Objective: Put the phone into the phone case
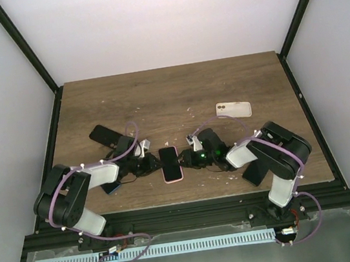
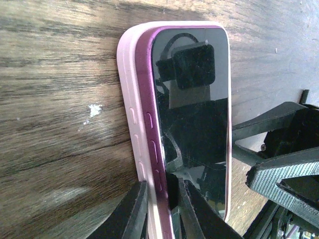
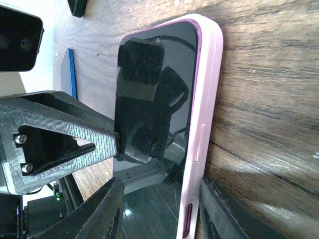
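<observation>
Found phone (image 1: pixel 170 163) in case (image 2: pixel 127 74) lying near-to-far, flanked evenly; saw left gripper (image 2: pixel 162 191) pinching its left edge, right gripper (image 3: pixel 160 188) spread astride its right edge.

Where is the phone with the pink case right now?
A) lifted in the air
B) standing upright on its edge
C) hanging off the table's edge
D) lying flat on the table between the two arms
D: the phone in its pink case lies screen-up on the wooden table, with the left end effector and right end effector at its two sides.
</observation>
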`<state>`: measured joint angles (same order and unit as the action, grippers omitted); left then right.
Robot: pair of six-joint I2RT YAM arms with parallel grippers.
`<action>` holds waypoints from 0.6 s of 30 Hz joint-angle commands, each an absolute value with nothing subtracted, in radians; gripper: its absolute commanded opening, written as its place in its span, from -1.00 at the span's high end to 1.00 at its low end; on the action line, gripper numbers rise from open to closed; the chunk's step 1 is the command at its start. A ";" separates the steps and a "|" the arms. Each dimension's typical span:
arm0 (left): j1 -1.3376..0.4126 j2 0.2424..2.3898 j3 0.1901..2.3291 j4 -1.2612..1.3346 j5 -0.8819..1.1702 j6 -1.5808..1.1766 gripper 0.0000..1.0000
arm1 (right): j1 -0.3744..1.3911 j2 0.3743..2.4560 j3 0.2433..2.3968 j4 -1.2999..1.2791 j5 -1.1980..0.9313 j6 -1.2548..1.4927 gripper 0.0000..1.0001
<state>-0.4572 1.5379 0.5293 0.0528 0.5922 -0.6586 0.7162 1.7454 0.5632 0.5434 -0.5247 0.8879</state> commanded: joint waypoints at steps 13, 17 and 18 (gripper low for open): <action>-0.460 1.491 0.455 0.083 0.619 -0.675 0.49 | 0.721 1.764 0.524 0.830 -0.674 1.037 0.14; -0.459 1.488 0.447 0.090 0.623 -0.682 0.46 | 0.721 1.786 0.525 0.853 -0.683 1.047 0.14; -0.459 1.489 0.444 0.094 0.627 -0.685 0.43 | 0.721 1.795 0.526 0.862 -0.693 1.052 0.13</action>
<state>-0.4503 1.4944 0.4656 0.0956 0.5999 -0.6796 0.7082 1.7660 0.5121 0.7422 -0.6174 1.0275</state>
